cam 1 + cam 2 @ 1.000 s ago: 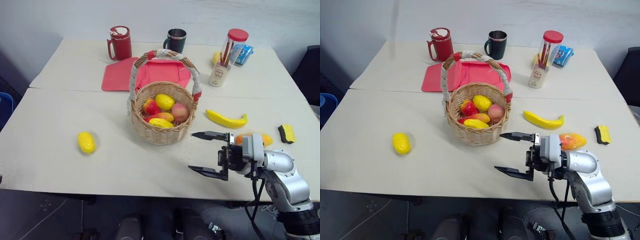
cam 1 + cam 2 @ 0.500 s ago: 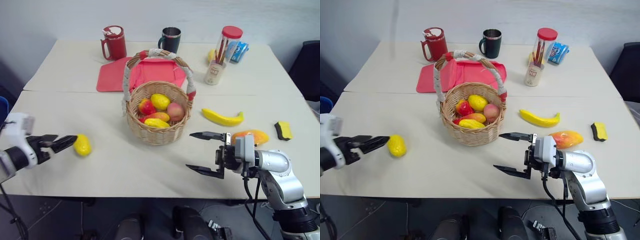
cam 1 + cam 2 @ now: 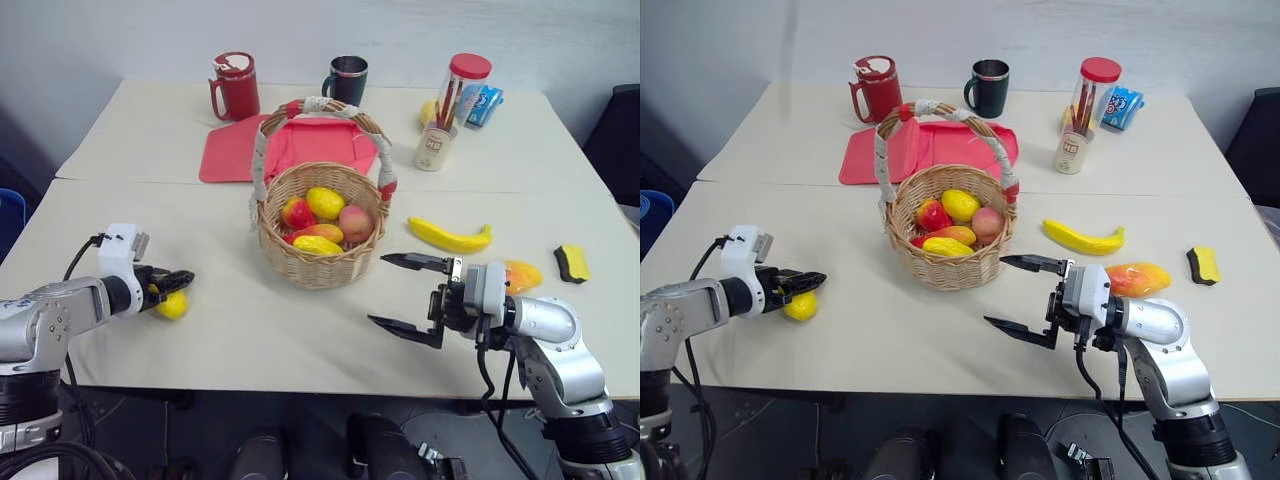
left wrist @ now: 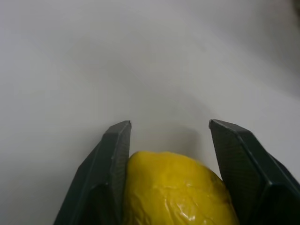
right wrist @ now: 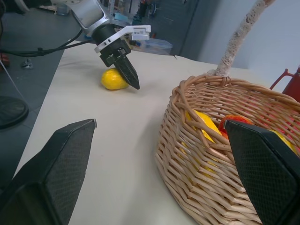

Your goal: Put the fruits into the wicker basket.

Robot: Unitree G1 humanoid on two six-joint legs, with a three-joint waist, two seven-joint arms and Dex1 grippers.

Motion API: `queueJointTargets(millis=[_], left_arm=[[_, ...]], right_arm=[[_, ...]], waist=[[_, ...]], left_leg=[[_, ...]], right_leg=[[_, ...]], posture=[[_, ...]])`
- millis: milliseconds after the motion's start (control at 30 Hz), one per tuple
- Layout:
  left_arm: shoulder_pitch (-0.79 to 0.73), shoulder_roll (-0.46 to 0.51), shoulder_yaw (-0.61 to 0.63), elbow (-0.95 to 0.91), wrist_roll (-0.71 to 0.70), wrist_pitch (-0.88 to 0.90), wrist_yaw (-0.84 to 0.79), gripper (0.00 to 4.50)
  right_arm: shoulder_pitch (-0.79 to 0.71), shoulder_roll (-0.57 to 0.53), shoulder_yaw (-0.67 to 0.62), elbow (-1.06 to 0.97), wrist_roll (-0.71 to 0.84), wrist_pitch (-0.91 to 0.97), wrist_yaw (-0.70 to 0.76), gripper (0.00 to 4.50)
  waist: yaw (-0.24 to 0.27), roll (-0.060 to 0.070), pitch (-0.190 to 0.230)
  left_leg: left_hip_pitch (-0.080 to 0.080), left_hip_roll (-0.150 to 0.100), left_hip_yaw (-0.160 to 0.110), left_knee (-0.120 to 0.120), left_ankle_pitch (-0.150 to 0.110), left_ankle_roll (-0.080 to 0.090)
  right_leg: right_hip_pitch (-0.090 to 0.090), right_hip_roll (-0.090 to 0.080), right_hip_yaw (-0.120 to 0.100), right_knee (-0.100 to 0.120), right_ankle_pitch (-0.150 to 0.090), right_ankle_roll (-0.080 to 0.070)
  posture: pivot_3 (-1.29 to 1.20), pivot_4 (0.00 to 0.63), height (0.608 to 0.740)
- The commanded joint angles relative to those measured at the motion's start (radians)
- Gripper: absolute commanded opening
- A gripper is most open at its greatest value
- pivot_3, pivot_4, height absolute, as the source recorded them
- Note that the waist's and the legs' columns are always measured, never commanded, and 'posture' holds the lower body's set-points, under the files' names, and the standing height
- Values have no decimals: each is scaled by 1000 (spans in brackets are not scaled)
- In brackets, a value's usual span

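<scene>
Left wrist view: lemon [image 4: 176,192] lengthwise between the narrowed left fingers [image 4: 112,164], both touching; right fingers [image 3: 405,262] wide apart, empty.

A pale rectangular table [image 3: 200,340] carries everything. Near its far edge stand a dark red plastic mug [image 3: 237,87] and a black mug with a metal rim [image 3: 349,80]. A flat red pouch [image 3: 240,150] lies in front of the red mug. Towards the far right corner stand a clear jar with a red lid [image 3: 462,90], a small white cup [image 3: 434,150] and a blue packet [image 3: 487,104]. A small yellow-and-black sponge [image 3: 573,264] lies near the right edge.
</scene>
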Motion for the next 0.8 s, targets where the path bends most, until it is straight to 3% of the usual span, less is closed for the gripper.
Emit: queueJointTargets(millis=[33, 167, 267, 367, 433, 567, 800], left_arm=[[33, 32, -5, -47, 8, -41, -89, 1997], [44, 36, 49, -67, 3, -158, -178, 1624], [42, 3, 111, -147, -71, -342, -371, 1600], [14, 21, 115, -205, -132, -397, -509, 1600], [-74, 7, 65, -213, -126, -434, -524, 1600], [-351, -153, -113, -122, -7, -481, -379, 1600], [-523, -362, -347, 145, 259, -635, -278, 1600]], right_arm=[[-4, 0, -19, -33, 4, -4, -19, 4500], [0, -4, -32, -25, -1, -6, -35, 4500], [18, -11, -45, -31, -5, -6, -49, 4500], [45, -26, -85, -45, -7, 0, -80, 4500], [69, -27, -148, -56, 0, 19, -145, 4500], [121, 23, -276, -111, 22, 93, -347, 4500], [220, 64, -295, -204, 1, 108, -446, 4500]], waist=[[0, 0, 0], [0, 0, 0], [2, 0, 0], [4, 0, 0], [8, 0, 0], [30, 0, 0], [19, 0, 0]], left_leg=[[0, 0, 0, 0, 0, 0], [-1, 0, 0, 0, 0, 0], [-2, 0, 0, 1, 0, 0], [-3, 0, -1, 1, 0, 0], [-3, 0, -1, 1, 0, 0], [-3, -2, -3, 6, 1, 2], [-3, -9, 1, 7, 0, 5]], right_leg=[[0, 0, 0, 0, 0, 0], [-1, 0, 0, 0, 0, 0], [-1, 0, -1, -1, 0, 0], [0, 0, 0, -1, 0, 0], [0, 0, -1, -1, 0, 0], [2, 3, -1, 0, 1, 2], [2, 5, -2, 0, 3, 4]], posture=[[0, 150, 740], [0, 150, 740], [0, 150, 740], [0, 150, 740], [0, 150, 740], [0, 150, 740], [0, 150, 740]])
